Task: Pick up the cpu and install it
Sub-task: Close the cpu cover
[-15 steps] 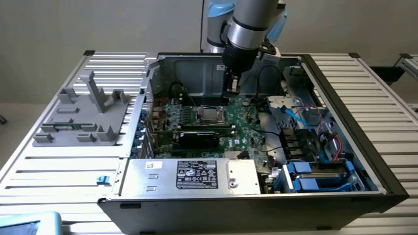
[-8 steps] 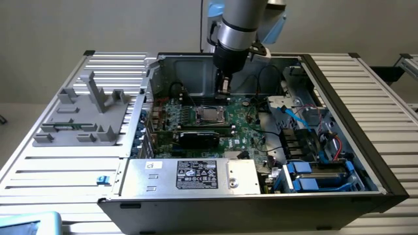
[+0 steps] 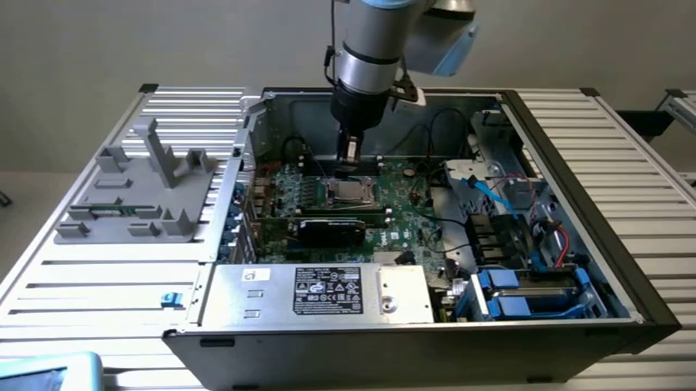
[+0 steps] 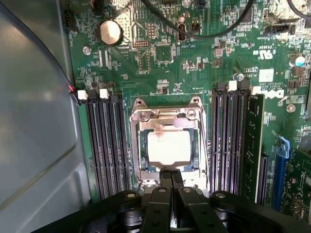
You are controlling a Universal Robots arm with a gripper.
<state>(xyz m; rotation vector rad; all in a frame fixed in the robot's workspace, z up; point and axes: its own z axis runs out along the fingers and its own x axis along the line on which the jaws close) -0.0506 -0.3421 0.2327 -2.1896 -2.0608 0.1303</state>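
over at the exterior view's left, the grey plastic fixture is sitting on the slatted table, well apart from the arm. moving toward the middle, the open computer case is lying with its green motherboard facing up, and the power supply is sitting along the near wall. the arm is reaching down into the case from the upper middle of the frame, and the gripper is hanging just above the socket frame. from the wrist camera i am seeing the fingers pinched tight together, gripping nothing, with their tips hovering at the edge of the socket. the cpu is lying flat and square inside that frame, its pale metal top facing up, between the two banks of memory slots. so the picking and the placing are looking done to me: the chip is resting in its seat, apart from the fingers. whether the frame is clamped down over it, i cannot tell. further toward the exterior view's right, the blue drive cages are standing in the case's corner.
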